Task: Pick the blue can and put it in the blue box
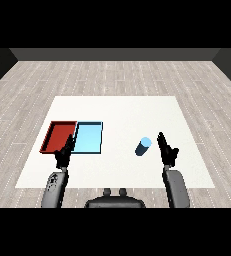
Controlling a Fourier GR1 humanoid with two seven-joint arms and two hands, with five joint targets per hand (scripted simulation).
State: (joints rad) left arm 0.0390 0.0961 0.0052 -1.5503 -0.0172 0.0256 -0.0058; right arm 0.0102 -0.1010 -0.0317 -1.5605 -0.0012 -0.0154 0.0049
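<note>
The blue can (143,146) stands on the white table, right of centre, with its pale top tilted toward me. My right hand (166,149) is just to the right of it, a small gap apart, fingers straight and open. The light blue tray (89,137) lies left of centre. My left hand (65,153) hovers open over the tray's near left corner, holding nothing.
A red tray (59,135) lies against the left side of the light blue tray. The white table (117,112) ends at a near edge just in front of my forearms; grey wood floor surrounds it.
</note>
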